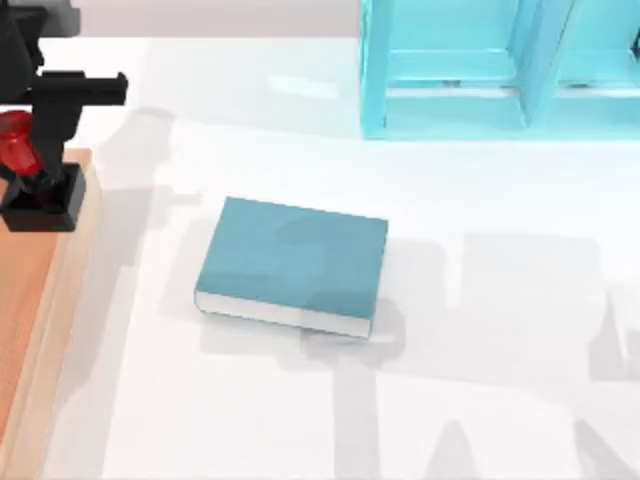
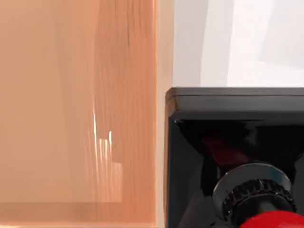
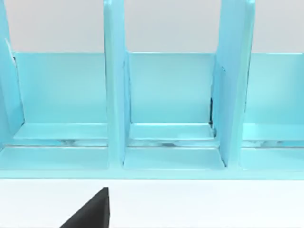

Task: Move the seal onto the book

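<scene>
1. In the top view, the seal is seen at the far left of the table, held in the air by the left gripper near a wooden board that runs along the table's left edge.
2. Its black square base hangs in the air near the board's right edge, and its red knob leans toward the upper left.
3. The left gripper is placed directly over the seal, its black body covering part of the knob; its fingers are clamped on the knob.
4. In the left wrist view, the black base is seen close up beside the board's wood grain, with the red knob and its ribbed collar nearest the camera.
5. The teal book lies flat on the white table near the centre, slightly skewed, with its white page edges turned toward the near side.
6. The book is set well apart from the seal, to the seal's right, and a strip of bare table is left between the board's edge and the book.
7. A cyan shelf unit stands at the far right of the table, apart from the book; its open compartments are seen in the right wrist view.
8. A dark corner of the right gripper is glimpsed in the right wrist view, facing the shelf unit; its fingers cannot be judged.
</scene>
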`<action>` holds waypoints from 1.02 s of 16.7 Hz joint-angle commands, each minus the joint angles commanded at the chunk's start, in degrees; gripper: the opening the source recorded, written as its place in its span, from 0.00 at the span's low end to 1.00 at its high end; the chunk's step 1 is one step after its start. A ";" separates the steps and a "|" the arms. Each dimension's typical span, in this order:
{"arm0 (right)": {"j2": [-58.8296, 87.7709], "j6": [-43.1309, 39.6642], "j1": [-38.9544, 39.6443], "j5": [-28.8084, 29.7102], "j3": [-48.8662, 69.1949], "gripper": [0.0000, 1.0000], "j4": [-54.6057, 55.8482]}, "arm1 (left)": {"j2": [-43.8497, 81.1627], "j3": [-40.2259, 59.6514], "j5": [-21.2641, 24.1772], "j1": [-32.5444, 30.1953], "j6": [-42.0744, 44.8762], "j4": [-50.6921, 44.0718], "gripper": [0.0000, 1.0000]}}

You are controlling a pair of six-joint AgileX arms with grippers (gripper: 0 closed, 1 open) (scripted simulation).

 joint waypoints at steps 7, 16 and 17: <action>0.00 0.00 0.00 0.00 0.00 1.00 0.00 | 6.88 4.51 0.19 -5.67 -6.06 1.71 0.00; 0.00 0.00 0.00 0.00 0.00 1.00 0.00 | 25.25 17.37 0.32 -24.20 -23.94 8.09 0.00; 0.00 0.00 0.00 0.00 0.00 1.00 0.00 | 25.27 17.39 0.32 -24.23 -23.97 8.11 0.00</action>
